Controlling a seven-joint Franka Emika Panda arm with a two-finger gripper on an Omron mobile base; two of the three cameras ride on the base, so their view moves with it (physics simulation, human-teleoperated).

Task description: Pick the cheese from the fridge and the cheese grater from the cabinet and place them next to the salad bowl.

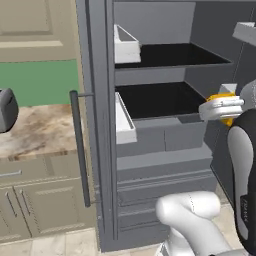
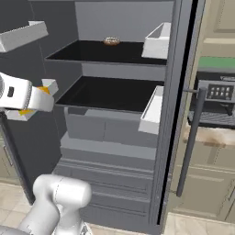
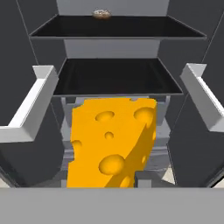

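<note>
My gripper [image 1: 223, 108] is shut on the cheese [image 3: 111, 140], an orange-yellow wedge with holes. I hold it in the air in front of the open fridge [image 1: 165, 145], level with the middle black shelf [image 2: 112, 94]. In the right base view the cheese [image 2: 44, 90] peeks out orange above and below the white hand, and my gripper [image 2: 39, 102] is at the far left. The left base view has the cheese [image 1: 222, 96] at the right edge. The cheese grater and the salad bowl are out of view.
White door bins [image 1: 125, 46] [image 2: 152, 110] line both fridge doors. A small round donut-like disc [image 2: 111, 41] lies on the top shelf. The long bar handle [image 1: 80, 150] stands beside a marble counter with a silver toaster [image 1: 6, 110]. Beige wall cabinets [image 1: 35, 25] hang above.
</note>
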